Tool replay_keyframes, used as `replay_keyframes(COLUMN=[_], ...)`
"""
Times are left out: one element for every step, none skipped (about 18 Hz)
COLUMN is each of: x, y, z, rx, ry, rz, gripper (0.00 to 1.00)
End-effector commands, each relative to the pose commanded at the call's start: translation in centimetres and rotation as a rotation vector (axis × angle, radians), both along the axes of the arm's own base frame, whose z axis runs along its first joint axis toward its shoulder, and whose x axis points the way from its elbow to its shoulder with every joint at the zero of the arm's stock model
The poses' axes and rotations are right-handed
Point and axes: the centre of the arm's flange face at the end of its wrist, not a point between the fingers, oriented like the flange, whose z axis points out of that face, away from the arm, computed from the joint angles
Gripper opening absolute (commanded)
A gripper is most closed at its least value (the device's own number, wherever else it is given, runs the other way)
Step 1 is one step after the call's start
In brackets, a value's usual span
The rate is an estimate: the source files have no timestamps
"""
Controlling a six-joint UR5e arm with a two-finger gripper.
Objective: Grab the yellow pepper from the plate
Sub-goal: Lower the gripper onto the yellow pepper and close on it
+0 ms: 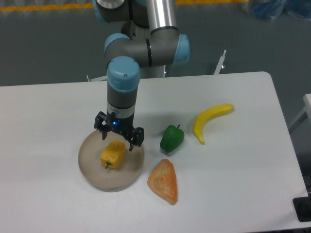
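ribbed yellow pepper [112, 154] on round beige plate [92, 167], open pincer [119, 137] above

The yellow pepper [112, 154], ribbed with its dark stem pointing toward the camera, is lying on its side near the middle of the round beige-grey plate [90, 167].

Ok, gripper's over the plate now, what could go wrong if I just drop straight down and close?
The open gripper sits toward the far end of the yellow pepper, not over its middle, so closing there may pinch one end and tip it. The pepper lies near the middle of the plate; fingers driven too low could strike the dish.
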Motion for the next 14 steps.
replay_keyframes(x=[0.4,0.9,1.3,1.5,1.7,1.8,1.9,2.0,2.5,2.7,2.7,2.7,2.8,2.8], y=[0.2,0.5,0.5,0.4,0.1,0.0,-0.1,-0.2,-0.2,-0.2,-0.2,-0.2,-0.2,-0.2], z=[-0.7,-1.4,-1.5,-1.8,-2.0,-2.1,-2.1,-2.2,-2.3,-2.3,-2.7,-2.9,-3.0,-3.0], rx=[-0.006,-0.009,-0.011,-0.016,-0.022,-0.024,-0.025,-0.026,-0.028,-0.029,-0.036,-0.039,-0.040,-0.040], ry=[0.012,0.027,0.032,0.030,0.028,0.028,0.027,0.026,0.027,0.026,0.026,0.025,0.024,0.024], rz=[-0.007,-0.018,-0.025,-0.028,-0.030,-0.031,-0.032,-0.035,-0.042,-0.047,-0.045,-0.045,-0.047,-0.047], gripper=[1.00,1.00,1.00,1.00,1.00,1.00,1.00,1.00,1.00,1.00,1.00,1.00,1.00,1.00])
